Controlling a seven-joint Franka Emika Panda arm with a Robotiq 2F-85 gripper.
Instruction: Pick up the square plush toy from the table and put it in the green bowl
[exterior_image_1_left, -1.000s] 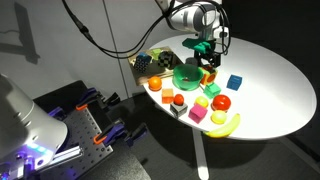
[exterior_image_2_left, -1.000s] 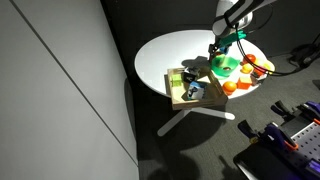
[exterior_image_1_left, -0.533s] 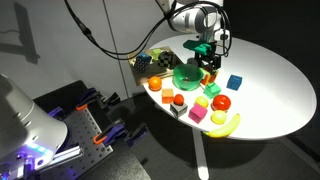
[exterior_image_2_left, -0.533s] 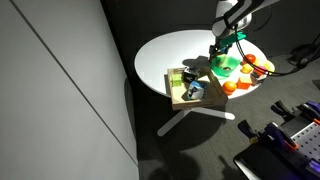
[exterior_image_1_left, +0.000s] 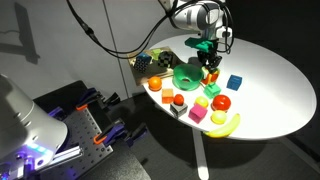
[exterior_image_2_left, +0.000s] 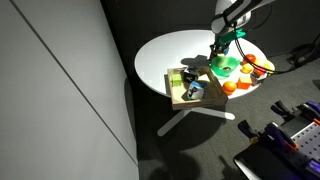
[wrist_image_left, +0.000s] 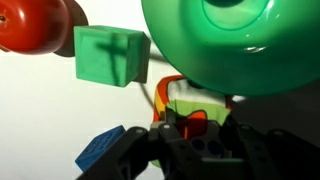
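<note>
The square plush toy (wrist_image_left: 190, 103), orange-red with pale and green-yellow patches, lies on the white table right beside the green bowl (wrist_image_left: 225, 40). My gripper (wrist_image_left: 193, 122) stands straight over the toy. Its two dark fingers are closing on the toy's left and right sides, not yet shut on it. The toy's lower half is hidden behind the gripper body. In both exterior views the gripper (exterior_image_1_left: 209, 63) (exterior_image_2_left: 222, 52) is low at the bowl's (exterior_image_1_left: 187, 73) (exterior_image_2_left: 225, 67) edge, with the toy (exterior_image_1_left: 211, 73) under it.
A green block (wrist_image_left: 112, 55) and a red round toy (wrist_image_left: 35, 25) lie near the bowl. A blue cube (exterior_image_1_left: 234, 82), a pink cube (exterior_image_1_left: 198, 115), a banana (exterior_image_1_left: 226, 124) and other small toys crowd the table's near side. A wooden box (exterior_image_2_left: 187, 88) stands at the table edge.
The jaws are coming together from wide open onto the plush toy. The arm has stayed in nearly the same place over the toy.
</note>
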